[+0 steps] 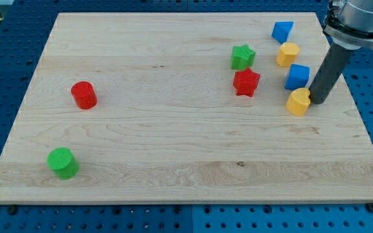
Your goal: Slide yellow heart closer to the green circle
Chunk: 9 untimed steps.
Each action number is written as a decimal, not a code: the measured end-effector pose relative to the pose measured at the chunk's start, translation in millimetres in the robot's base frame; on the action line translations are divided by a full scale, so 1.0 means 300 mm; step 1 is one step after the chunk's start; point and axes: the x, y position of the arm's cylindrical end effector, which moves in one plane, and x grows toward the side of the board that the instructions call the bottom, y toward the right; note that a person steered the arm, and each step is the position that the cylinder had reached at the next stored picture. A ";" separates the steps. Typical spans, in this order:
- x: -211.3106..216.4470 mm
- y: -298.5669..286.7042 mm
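Looking at the camera view: my tip (317, 101) sits just right of the yellow heart-shaped block (298, 101), basically touching. The green round cylinder block (63, 162) is way off at the wooden desk's (173, 129) lower left, so the push goes leftward and down. No claw here, just a rod.

Wooden board (173, 162): pale, rectangular, lying on a blue perforated table (5, 58) that shows around its edges. Left half of the frame: one red cylinder (83, 95), upright, at mid-height. Upper right of the frame: green star (243, 57) with red star (246, 83) just below it; further right, a blue block (282, 31) near the board's top edge, a yellow block (288, 54) just under it, and a blue cube (297, 76) lower again.
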 end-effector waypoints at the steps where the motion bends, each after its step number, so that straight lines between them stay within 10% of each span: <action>1: 0.022 -0.067; 9: 0.236 -0.804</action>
